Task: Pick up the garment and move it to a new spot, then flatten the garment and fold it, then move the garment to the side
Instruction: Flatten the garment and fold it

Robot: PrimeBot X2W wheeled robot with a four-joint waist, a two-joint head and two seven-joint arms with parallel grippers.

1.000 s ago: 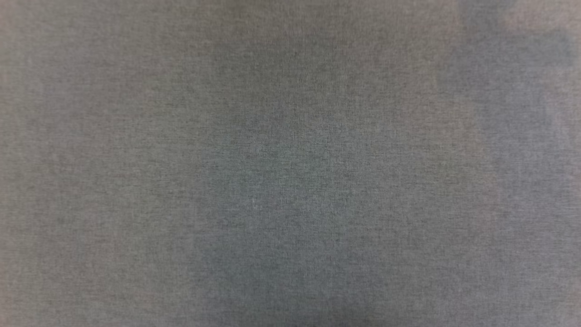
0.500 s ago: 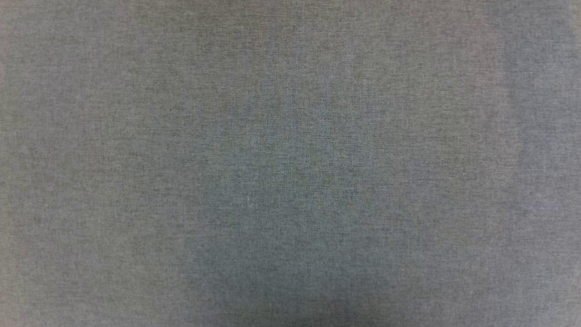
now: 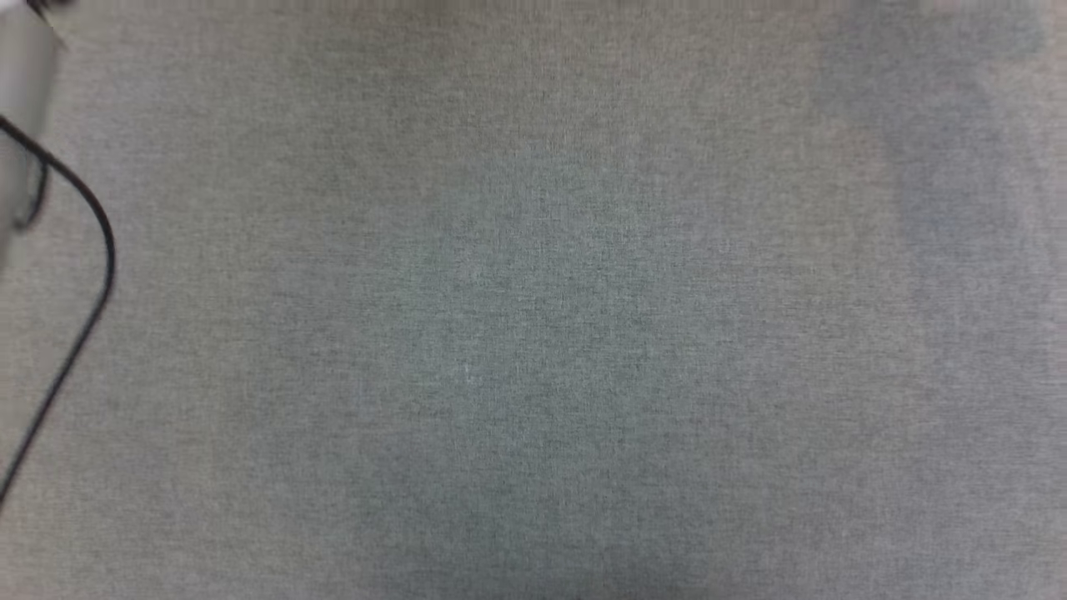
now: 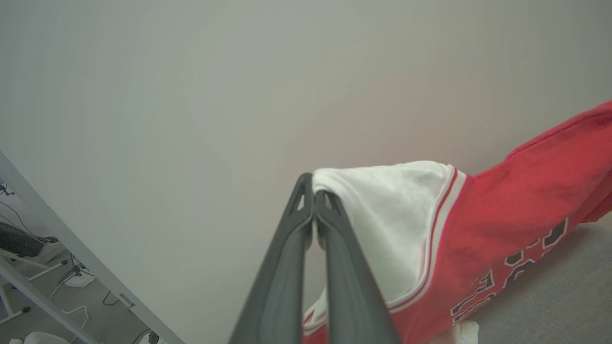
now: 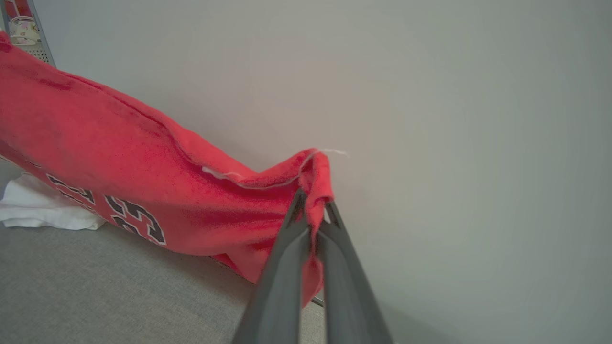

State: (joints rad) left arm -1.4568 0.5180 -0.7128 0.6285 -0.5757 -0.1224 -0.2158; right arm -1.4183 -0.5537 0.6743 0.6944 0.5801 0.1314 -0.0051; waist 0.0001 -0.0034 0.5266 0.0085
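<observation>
Your left gripper (image 4: 314,191) is clamped shut on the edge of one white sleeve (image 4: 392,224). Your right gripper (image 5: 313,203) is pinched shut on a red hem corner (image 5: 320,177). The garment (image 4: 507,224) hangs slung between them above the grey table (image 5: 95,286), and its other sleeve (image 5: 43,210) lies on the table. You cannot tell from here which table edge it is nearest.

Both holds look like thin pinches at the very border of the cloth, so a quick swing or a hard stretch could pull the fabric free. The resting sleeve may drag and bunch under the body as you carry it. The black cable (image 3: 104,250) looping at the table's left side could also snag.

Count: one garment, two grippers, one cable.
</observation>
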